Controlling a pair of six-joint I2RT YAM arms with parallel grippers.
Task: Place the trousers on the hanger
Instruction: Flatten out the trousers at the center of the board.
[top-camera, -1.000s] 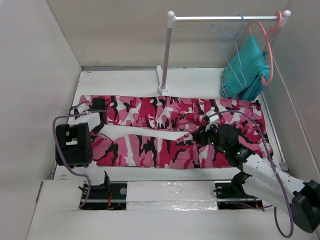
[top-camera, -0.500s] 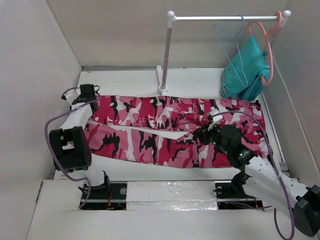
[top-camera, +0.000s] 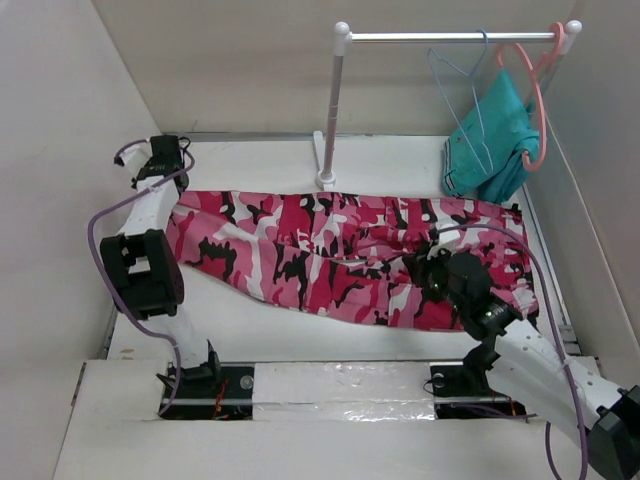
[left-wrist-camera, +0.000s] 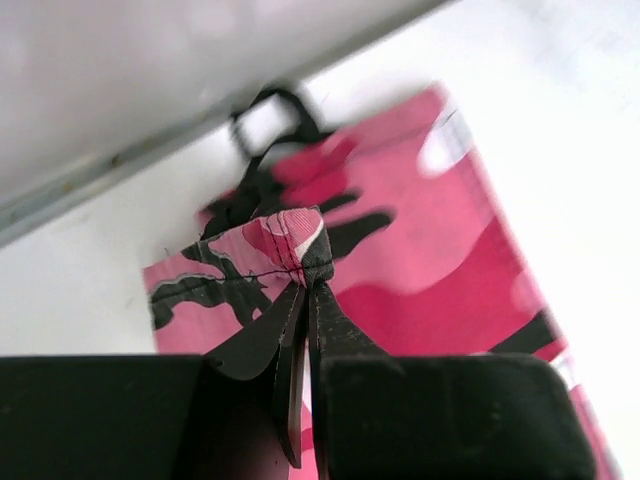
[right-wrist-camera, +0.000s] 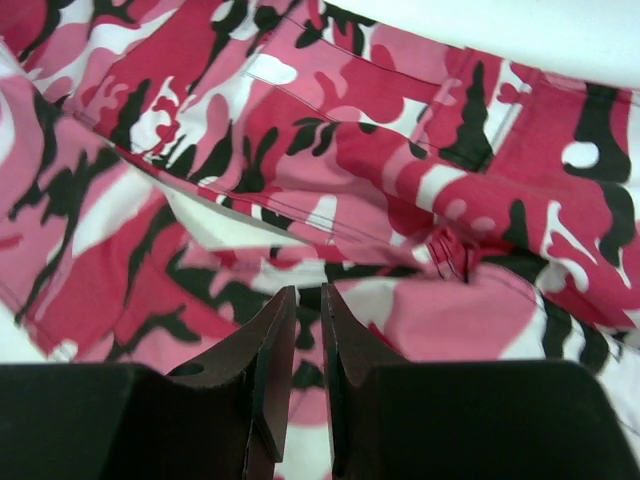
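Observation:
The camouflage trousers (top-camera: 330, 240) lie lengthwise across the table, waist to the right, the two legs overlapping. At the far left back corner my left gripper (top-camera: 163, 158) is shut on a bunched bit of the leg hem (left-wrist-camera: 285, 235), its jaws (left-wrist-camera: 305, 283) pressed together on the fabric. My right gripper (top-camera: 432, 268) sits low over the crotch area of the trousers (right-wrist-camera: 300, 120). In its wrist view the right gripper (right-wrist-camera: 308, 292) shows only a narrow gap, with no cloth seen in it. The light-blue wire hanger (top-camera: 455, 90) hangs empty on the rail at the back right.
A rail on a white post (top-camera: 330, 110) stands at the back centre. A salmon-pink hanger (top-camera: 538, 100) on it carries a teal garment (top-camera: 490, 140). White walls close in the table on the left, back and right.
My left gripper closed on the leg hem and carried it back and left to the far corner, dragging the near leg onto the far one. The right gripper slid slightly to the right.

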